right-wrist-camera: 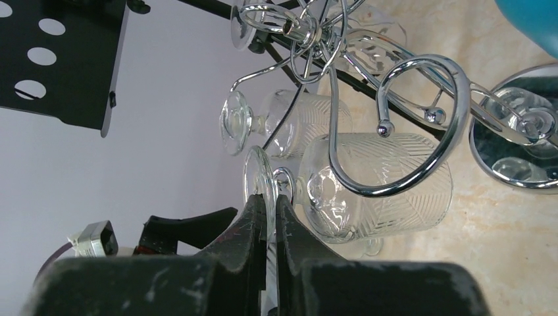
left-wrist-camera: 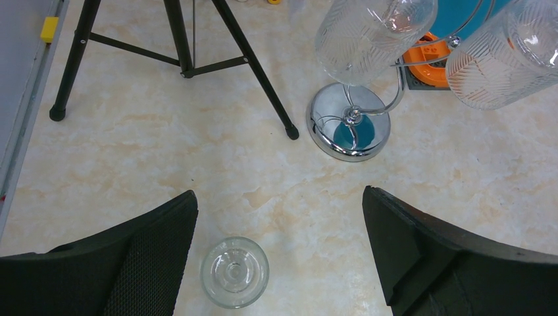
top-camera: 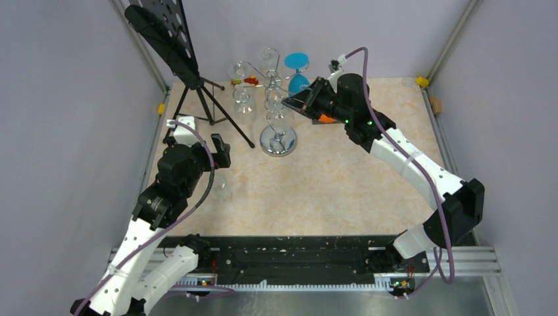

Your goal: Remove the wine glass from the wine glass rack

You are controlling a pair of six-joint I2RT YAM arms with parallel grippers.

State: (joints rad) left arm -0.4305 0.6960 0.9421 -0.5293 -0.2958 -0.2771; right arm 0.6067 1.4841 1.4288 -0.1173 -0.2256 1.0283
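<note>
The chrome wine glass rack (top-camera: pixel 278 139) stands at the back middle of the table, and several patterned glasses hang upside down from its curled hook arms (right-wrist-camera: pixel 421 131). My right gripper (right-wrist-camera: pixel 270 201) is at the rack's right side (top-camera: pixel 299 100). It is shut on the round foot (right-wrist-camera: pixel 258 172) of one hanging wine glass (right-wrist-camera: pixel 388 197), whose stem still sits in a hook. My left gripper (left-wrist-camera: pixel 279 197) is open and empty (top-camera: pixel 220 150). It hovers above a separate glass (left-wrist-camera: pixel 234 272) that stands upright on the table.
A black tripod music stand (top-camera: pixel 164 33) stands at the back left, with its legs (left-wrist-camera: pixel 260 72) close to the rack base (left-wrist-camera: pixel 349 122). A blue wine glass hangs upside down from the rack. Grey walls enclose the table.
</note>
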